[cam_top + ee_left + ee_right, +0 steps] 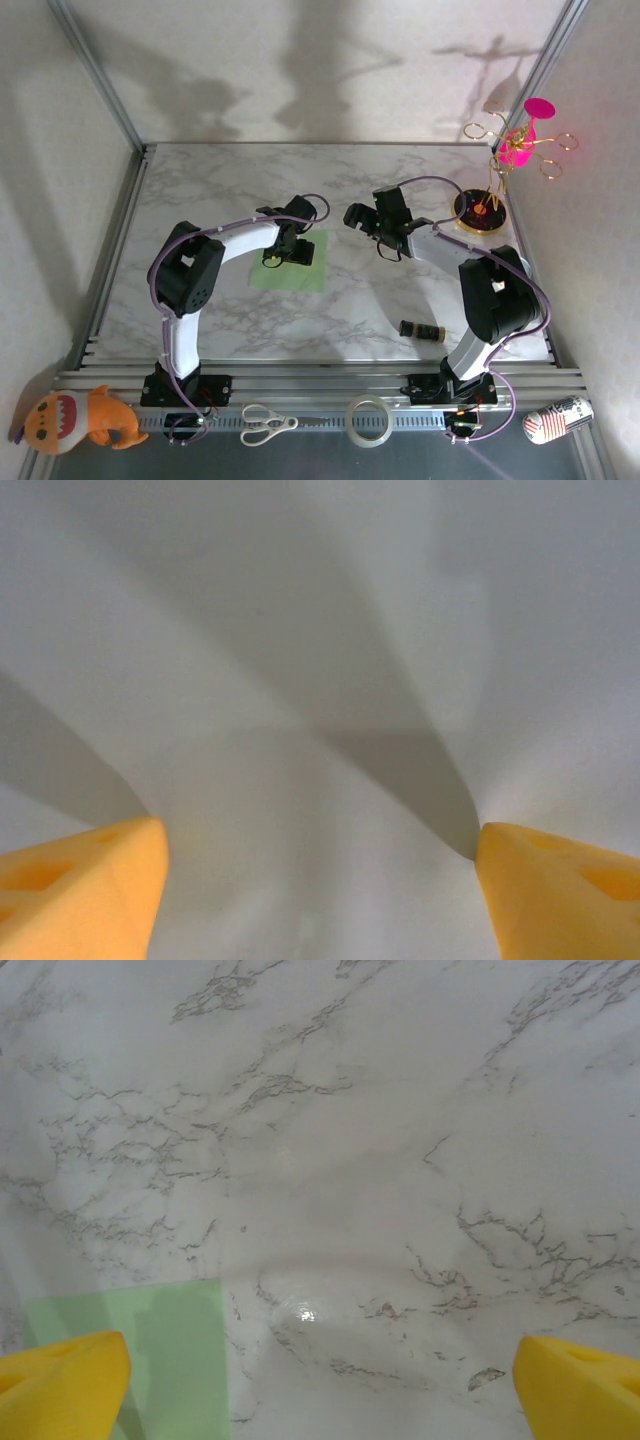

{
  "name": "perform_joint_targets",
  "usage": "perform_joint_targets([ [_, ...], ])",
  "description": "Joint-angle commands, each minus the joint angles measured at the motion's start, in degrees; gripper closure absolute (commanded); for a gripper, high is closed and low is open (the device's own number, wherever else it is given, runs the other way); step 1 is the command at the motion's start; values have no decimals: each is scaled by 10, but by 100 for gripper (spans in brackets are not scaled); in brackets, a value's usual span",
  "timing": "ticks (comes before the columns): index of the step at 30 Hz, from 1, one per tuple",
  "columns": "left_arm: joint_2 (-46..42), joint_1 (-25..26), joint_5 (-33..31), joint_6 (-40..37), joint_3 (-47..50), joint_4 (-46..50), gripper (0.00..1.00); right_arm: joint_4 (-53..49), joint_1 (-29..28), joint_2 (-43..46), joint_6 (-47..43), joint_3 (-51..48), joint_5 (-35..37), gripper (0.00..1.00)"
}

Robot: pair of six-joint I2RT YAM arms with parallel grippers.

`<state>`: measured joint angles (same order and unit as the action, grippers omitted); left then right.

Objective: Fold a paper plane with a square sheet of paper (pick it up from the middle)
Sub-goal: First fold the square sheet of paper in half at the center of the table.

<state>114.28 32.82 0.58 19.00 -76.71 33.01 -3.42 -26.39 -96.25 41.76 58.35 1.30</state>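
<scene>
Top external view has the square sheet of paper (pixel 297 275) lying flat on the marble desk (pixel 200 190), a little left of the middle. The left arm's wrist reaches over it and covers much of its far half, so I can't follow the whole outline from up there. The left claw (pixel 273 257) points down at the sheet, but its own body hides the fingers apart from a speck of yellow.

Left wrist view is closer but harder to read. Two yellow fingertips (pixel 80 890) sit in the bottom corners, well apart, with a pale, washed-out surface between them, crossed by soft grey shadows. It is too blurred and colourless for me to say whether that is the paper or the desk, or whether the tips touch it.

Right wrist view shows the right claw (pixel 320 1375) with its yellow fingertips (pixel 60 1380) spread wide over bare marble. One corner of the green sheet shows at lower left, partly behind the near fingertip and cut off by the frame's bottom edge.

A small dark cylinder (pixel 421 329) lies near the right arm's base; its label is too small to read.
</scene>
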Motion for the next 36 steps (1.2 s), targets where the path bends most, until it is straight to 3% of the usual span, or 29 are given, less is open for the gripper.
perform_joint_targets([
  [1, 24, -1, -17, 8, 23, 3, 21, 0, 4, -13, 7, 7, -7, 1],
  [12, 0, -4, -10, 9, 26, -4, 27, 0, 3, -15, 14, 9, -11, 2],
  [18, -42, -9, 25, 12, 19, -10, 48, 2, 7, -6, 17, 8, -10, 2],
  [21, -80, -16, 74, 12, 16, -26, 56, 20, 16, 11, 14, -5, -20, 2],
  [25, -120, -32, 184, 29, 18, -72, 63, 77, 35, 45, 10, -41, -71, 3],
  [31, -139, -53, 362, 101, 49, -212, 64, 151, 51, 86, -3, -84, -150, 6],
  [36, -104, -65, 394, 137, 66, -280, 65, 176, 51, 93, -14, -97, -204, 12],
])
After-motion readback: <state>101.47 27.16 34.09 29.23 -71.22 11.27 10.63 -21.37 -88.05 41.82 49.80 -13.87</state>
